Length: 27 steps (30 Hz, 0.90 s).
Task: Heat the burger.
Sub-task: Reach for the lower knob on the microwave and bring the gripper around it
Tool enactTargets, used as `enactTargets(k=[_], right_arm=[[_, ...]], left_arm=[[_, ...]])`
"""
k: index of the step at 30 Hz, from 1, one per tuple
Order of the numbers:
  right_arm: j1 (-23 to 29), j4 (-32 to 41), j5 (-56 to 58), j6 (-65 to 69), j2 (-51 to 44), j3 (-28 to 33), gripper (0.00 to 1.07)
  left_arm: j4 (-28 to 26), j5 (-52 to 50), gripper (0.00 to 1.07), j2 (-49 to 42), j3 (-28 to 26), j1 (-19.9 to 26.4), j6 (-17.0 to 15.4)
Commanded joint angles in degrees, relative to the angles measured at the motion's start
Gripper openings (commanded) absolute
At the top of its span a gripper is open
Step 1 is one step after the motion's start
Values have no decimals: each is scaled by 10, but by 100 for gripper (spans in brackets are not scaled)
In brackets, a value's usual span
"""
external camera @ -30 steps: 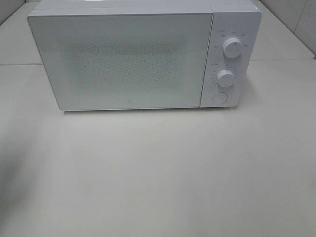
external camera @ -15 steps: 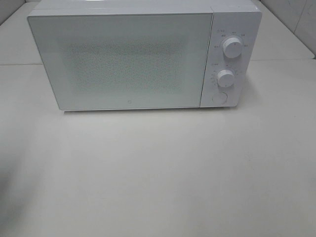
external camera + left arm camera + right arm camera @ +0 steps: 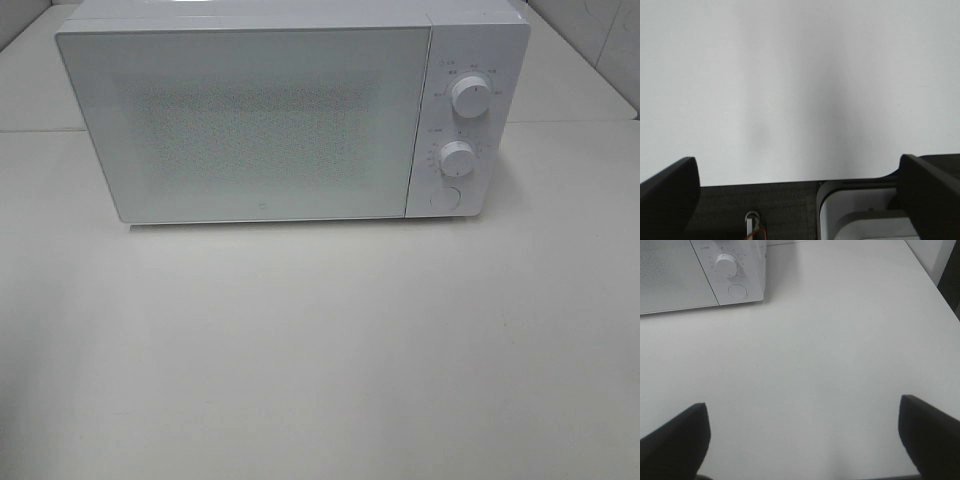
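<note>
Burger: its place cannot be told. The boxy white microwave [image 3: 290, 110] stands at the back of the matte, pale table [image 3: 320, 350]. Its flat door [image 3: 250, 120] is shut, and the window is speckled with fine dots. Right of the door sit a smooth round upper knob [image 3: 470, 95], a lower knob [image 3: 457, 158] and a flat round button [image 3: 445, 198]. The left gripper [image 3: 796, 165] has its dark fingers spread wide and holds nothing. The right gripper [image 3: 802, 405] is spread wide too, over bare table. Only the left gripper has shifted since the earlier frame.
</note>
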Motion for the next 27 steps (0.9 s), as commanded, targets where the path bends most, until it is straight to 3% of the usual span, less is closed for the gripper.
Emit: enactTargets(k=[1, 11, 27], right_arm=[[-3, 1, -5, 0, -12, 1, 98], [-3, 1, -5, 0, -12, 1, 98], [-3, -4, -5, -1, -12, 1, 98]], left_arm=[[-6, -1, 101, -70, 14, 1, -1], [-7, 3, 101, -253, 38, 1, 0], [-48, -21, 101, -415, 66, 1, 1]])
